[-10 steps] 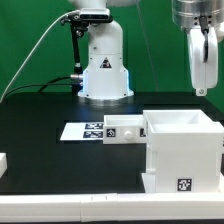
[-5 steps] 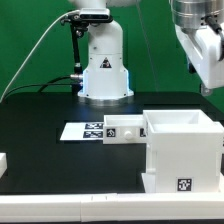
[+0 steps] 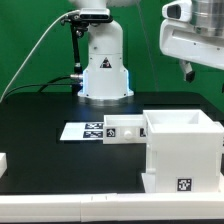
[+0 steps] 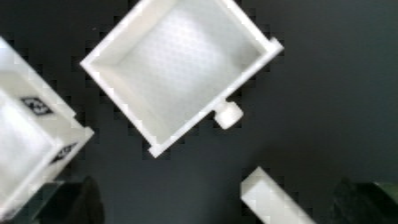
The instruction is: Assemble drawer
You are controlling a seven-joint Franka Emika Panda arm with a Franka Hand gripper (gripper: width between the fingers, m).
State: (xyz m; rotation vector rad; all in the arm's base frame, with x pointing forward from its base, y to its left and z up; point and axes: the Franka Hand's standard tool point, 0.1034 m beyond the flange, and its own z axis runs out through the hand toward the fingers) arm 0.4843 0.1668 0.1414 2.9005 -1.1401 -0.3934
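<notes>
A white open-topped drawer box stands at the front of the exterior view's right, with a small white tagged part against its left side. My gripper hangs high above the box, its hand pointing nearly straight down. In the wrist view the open box shows from above with a small white knob at its edge. My two dark fingers stand wide apart with nothing between them. A white piece lies on the black table between them, far below.
The marker board lies on the black table in front of the robot base. A white part sits at the exterior view's left edge. A white tagged surface shows beside the box in the wrist view.
My gripper has turned while still pointing nearly straight down, moving up and toward the exterior view's left. The parts on the table have not moved.
</notes>
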